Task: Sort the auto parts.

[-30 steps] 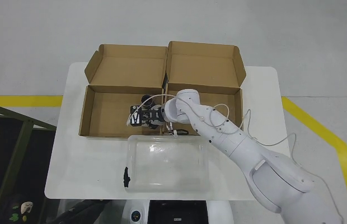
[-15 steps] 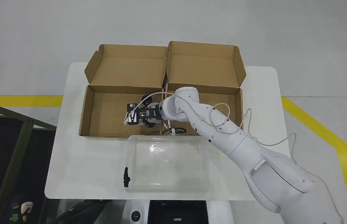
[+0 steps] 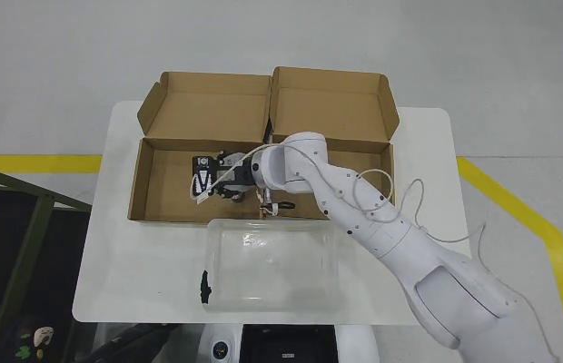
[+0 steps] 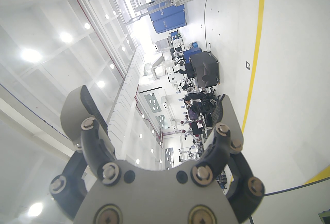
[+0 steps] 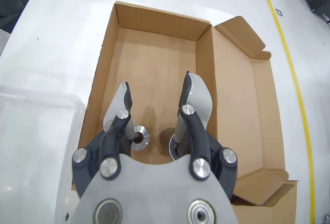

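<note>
Right claw point(image 5: 156, 92): spread, empty, hanging over cardboard box point(image 5: 159, 21) at 10 o'clock on the counter point(image 3: 109, 272), where steel collar point(image 5: 140, 135) and bearing ring point(image 5: 171, 151) lie at its 3 o'clock end, evidently sorted; left claw point(image 4: 153, 93) spread, idle.

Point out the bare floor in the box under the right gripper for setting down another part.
Free: the cardboard box floor ahead of the right gripper, bordered by the end wall and both side walls. Crowded: beneath the gripper's base, where a metal bushing and a ring lie side by side.
</note>
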Robot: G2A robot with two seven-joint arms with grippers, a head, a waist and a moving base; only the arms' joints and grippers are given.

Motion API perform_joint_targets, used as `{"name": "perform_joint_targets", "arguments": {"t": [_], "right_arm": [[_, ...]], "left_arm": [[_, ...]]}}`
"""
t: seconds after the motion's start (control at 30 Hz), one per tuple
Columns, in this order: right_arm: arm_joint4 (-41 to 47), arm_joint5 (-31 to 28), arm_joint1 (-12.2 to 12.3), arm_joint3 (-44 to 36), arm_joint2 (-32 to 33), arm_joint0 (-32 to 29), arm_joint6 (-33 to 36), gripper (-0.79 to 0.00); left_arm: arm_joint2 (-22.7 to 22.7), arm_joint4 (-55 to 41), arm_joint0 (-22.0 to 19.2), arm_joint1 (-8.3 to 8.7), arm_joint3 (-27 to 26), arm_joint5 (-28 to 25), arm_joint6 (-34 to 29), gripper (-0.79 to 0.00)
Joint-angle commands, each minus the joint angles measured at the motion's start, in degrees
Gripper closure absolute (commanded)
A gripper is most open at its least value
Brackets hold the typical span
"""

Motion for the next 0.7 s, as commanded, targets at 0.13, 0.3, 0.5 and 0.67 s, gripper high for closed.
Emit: {"name": "perform_joint_targets", "arguments": {"t": [0.13, 0.3, 0.5, 0.67], "right_arm": [[-2.21, 0.16, 2.93, -9.87, 5.82, -6.93, 1.74, -0.382], [-4.0, -1.04, 5.67, -18.72, 12.11, -14.4, 3.51, -0.388], [-5.87, -1.57, 8.52, -28.7, 20.6, -23.83, 2.86, -0.419], [-7.18, -2.0, 10.49, -35.54, 27.91, -31.68, -0.73, -0.419]], "left_arm": [[0.0, 0.0, 0.0, 0.0, 0.0, 0.0, 0.0, -0.785], [0.0, 0.0, 0.0, 0.0, 0.0, 0.0, 0.0, -0.785], [0.0, 0.0, 0.0, 0.0, 0.0, 0.0, 0.0, -0.785], [0.0, 0.0, 0.0, 0.0, 0.0, 0.0, 0.0, -0.785]]}}
